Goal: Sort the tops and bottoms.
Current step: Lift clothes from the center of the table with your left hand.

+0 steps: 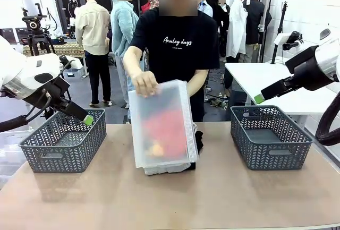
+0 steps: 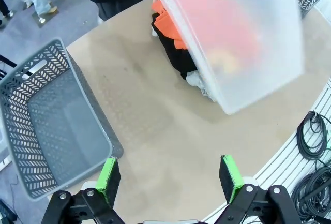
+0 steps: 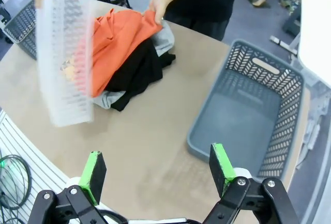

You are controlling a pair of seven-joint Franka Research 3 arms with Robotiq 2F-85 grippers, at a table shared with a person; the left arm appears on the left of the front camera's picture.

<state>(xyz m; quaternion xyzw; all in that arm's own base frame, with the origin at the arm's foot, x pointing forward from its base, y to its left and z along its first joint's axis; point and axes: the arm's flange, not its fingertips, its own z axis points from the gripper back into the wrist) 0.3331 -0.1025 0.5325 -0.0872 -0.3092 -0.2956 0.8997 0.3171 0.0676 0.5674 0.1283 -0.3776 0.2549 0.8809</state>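
Observation:
A person tips a translucent plastic bin [image 1: 162,124] over a heap of clothes at the table's middle. The tops show as a bright orange garment [image 3: 116,38] and a bit of light grey fabric [image 3: 164,36] under it. The bottoms are black fabric [image 3: 139,71] in the same heap, also visible in the left wrist view [image 2: 173,53]. One hand [image 3: 158,4] holds the heap, the other [image 1: 144,83] grips the bin. My left gripper [image 2: 169,175] hangs open above the left basket's near corner. My right gripper [image 3: 158,169] hangs open beside the right basket, empty.
A grey mesh basket [image 1: 64,141] stands at the table's left and another [image 1: 271,134] at the right, both empty. Bare tabletop [image 1: 159,198] lies in front of the heap. A white table [image 1: 276,78] stands behind on the right.

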